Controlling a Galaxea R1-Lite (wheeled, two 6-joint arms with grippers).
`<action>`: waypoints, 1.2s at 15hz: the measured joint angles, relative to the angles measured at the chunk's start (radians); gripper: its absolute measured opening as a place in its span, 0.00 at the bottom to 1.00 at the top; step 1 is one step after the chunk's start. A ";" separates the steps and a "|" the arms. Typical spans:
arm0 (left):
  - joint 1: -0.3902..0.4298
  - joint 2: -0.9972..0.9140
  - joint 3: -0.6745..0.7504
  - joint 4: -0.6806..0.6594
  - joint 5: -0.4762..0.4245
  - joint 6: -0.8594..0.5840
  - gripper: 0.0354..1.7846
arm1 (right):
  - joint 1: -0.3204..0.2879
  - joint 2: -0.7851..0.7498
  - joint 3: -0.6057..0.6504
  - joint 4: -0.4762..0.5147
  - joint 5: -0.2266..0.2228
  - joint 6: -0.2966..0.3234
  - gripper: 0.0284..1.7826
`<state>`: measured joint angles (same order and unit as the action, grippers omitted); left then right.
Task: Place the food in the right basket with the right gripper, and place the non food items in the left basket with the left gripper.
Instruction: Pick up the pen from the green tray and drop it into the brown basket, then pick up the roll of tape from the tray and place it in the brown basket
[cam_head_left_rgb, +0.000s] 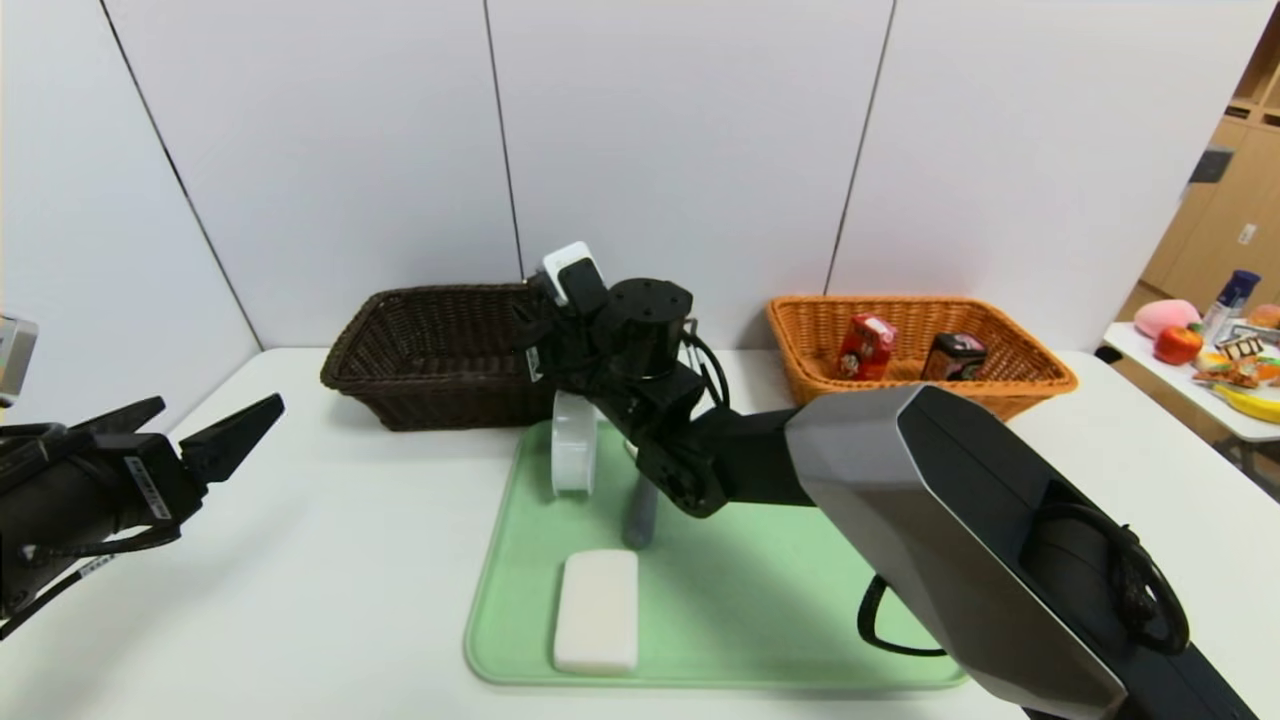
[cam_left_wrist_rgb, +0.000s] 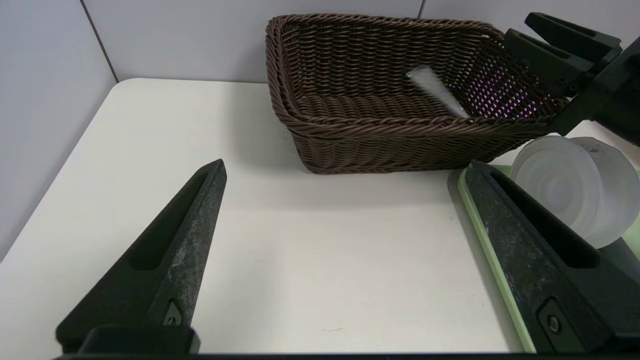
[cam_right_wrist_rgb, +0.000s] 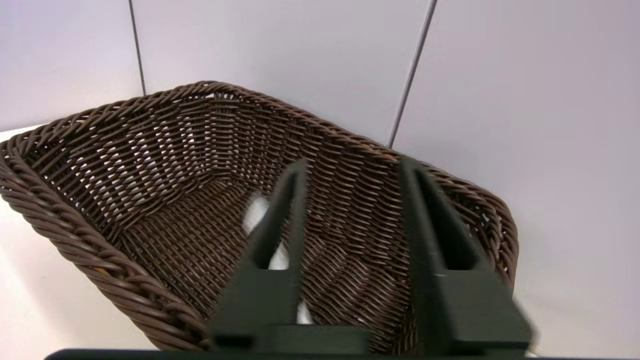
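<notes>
The right arm's grey and black forearm (cam_head_left_rgb: 960, 520) fills the near right of the head view and reaches across the green tray (cam_head_left_rgb: 760, 600) toward the far left; the right gripper (cam_right_wrist_rgb: 350, 170) hangs over the right end of the left basket (cam_head_left_rgb: 440, 350), its wrist blocking that corner and part of the tray from the head camera; its own wrist view shows the two fingers parted with a clear gap and nothing between them, and a blurred white pen (cam_right_wrist_rgb: 260, 215) below them inside the dark basket; the left wrist view shows the same pen (cam_left_wrist_rgb: 437, 92) as a pale streak slanted over the weave, which the head view cannot show; on the tray the white block (cam_head_left_rgb: 597, 610) lies flat at the near left, the round disc case (cam_head_left_rgb: 575, 442) stands on its edge at the far left just beside the basket, and the peeler's grey handle (cam_head_left_rgb: 640, 515) shows under the arm, its head hidden; the left gripper (cam_head_left_rgb: 215, 425) hovers over the bare white table (cam_head_left_rgb: 330, 560) at the near left, well apart from the tray, fingers spread wide and empty; the right basket (cam_head_left_rgb: 1030, 375) sits far right with the red carton (cam_head_left_rgb: 866, 346) and the black carton (cam_head_left_rgb: 953, 356) upright inside; a side table of toy fruit (cam_head_left_rgb: 1200, 350) stands beyond the right edge.
</notes>
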<state>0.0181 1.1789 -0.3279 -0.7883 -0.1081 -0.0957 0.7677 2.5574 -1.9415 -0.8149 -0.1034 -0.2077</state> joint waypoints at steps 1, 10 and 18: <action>0.000 0.000 0.000 0.000 0.000 0.000 0.94 | 0.000 0.000 0.000 -0.001 0.000 0.000 0.45; 0.000 -0.001 -0.019 -0.001 0.002 -0.020 0.94 | -0.072 -0.170 0.030 0.054 -0.006 -0.021 0.80; -0.140 0.017 -0.115 -0.009 0.008 -0.090 0.94 | -0.248 -0.721 0.705 0.080 -0.002 -0.017 0.90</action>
<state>-0.1217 1.1964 -0.4430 -0.7970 -0.1004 -0.1855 0.5194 1.8368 -1.2362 -0.7349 -0.1057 -0.2247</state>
